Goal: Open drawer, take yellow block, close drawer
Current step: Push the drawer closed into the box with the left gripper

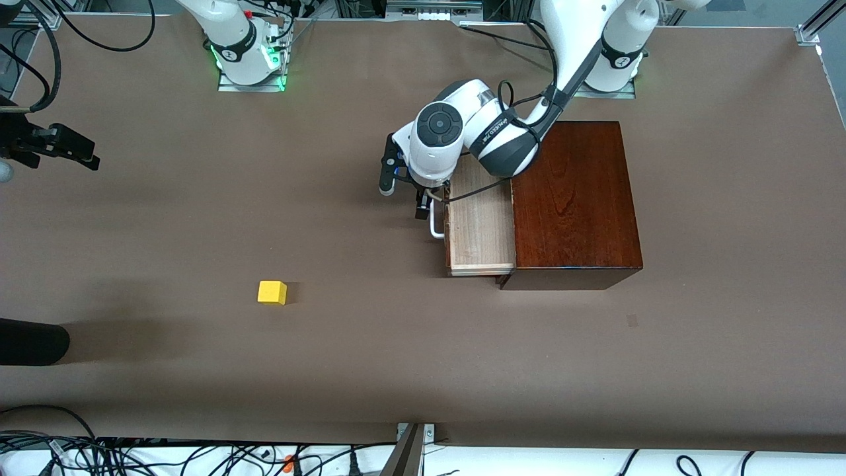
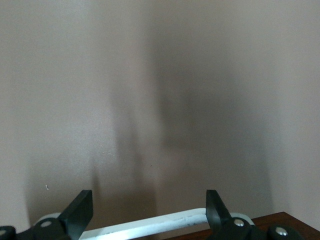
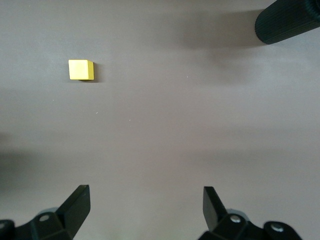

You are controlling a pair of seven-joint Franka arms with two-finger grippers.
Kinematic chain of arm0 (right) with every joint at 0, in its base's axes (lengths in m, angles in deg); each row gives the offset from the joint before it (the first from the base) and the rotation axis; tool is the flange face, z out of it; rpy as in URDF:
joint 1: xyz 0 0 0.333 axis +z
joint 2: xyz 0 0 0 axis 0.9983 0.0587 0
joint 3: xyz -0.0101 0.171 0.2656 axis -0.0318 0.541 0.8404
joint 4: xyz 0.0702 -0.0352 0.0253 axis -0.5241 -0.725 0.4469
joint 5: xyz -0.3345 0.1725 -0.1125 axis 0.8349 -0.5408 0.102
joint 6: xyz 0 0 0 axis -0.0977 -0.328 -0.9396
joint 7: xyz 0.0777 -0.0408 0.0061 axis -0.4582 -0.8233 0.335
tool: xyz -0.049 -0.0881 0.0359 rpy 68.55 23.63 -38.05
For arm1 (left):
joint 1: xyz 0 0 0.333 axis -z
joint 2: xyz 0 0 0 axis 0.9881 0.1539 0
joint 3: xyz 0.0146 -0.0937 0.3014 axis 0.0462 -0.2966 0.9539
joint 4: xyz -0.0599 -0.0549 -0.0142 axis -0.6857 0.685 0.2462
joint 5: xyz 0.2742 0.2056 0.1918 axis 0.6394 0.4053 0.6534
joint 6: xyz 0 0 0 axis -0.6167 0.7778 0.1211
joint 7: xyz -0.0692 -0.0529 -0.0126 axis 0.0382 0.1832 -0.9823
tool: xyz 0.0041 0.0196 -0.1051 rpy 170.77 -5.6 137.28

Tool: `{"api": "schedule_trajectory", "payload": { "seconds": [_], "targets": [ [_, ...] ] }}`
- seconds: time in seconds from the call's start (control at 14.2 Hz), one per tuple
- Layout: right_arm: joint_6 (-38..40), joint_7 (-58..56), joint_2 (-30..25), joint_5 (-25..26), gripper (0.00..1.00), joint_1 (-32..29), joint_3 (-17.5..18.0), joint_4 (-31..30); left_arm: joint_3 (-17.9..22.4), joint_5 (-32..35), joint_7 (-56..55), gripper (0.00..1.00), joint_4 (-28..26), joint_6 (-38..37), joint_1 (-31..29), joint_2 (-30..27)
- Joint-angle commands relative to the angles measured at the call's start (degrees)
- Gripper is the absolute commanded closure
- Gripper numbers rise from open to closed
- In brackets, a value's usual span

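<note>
Yellow block [image 1: 272,292]: nearest the front camera, on bare table [image 1: 165,218], well apart from the box, toward my right arm's end; roughly 8 o'clock from the drawer front in the front view. Also shows in my right wrist view [image 3: 81,69], untouched.
Drawer [image 1: 480,221]: pulled partly out of the dark wooden box [image 1: 574,198]; pale tray shows, nothing visible in the part I can see.
Handle [image 1: 437,221]: white bar; in my left wrist view it runs between my fingertips [image 2: 150,226].
Left gripper [image 1: 404,188]: at the handle, at about 9 o'clock from the box; jaws spread wide either side of the bar, not pinching it.
Right gripper [image 3: 145,205]: jaws spread, holding nothing, up over bare table with the block in sight; this arm waits.
Done: drawer looks open, I judge.
Left: take the block, shut the drawer. Neither begun.
Mismatch: block lies outside the drawer, not in it.
</note>
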Motion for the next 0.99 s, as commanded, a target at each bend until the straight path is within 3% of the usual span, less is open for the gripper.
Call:
{"api": "schedule_trajectory", "payload": {
  "seconds": [0.0,0.91],
  "targets": [
    [0.99,0.44,-0.74,-0.81,0.0,-1.61,1.14,0.29,0.87,1.8,1.76,0.0,-1.05,-4.96,-0.97,-1.71],
    [2.48,0.53,-0.83,-0.98,0.0,-1.53,1.23,0.46,0.96,6.02,2.9,0.0,-0.78,-16.4,-8.09,-3.56]
  ]
}}
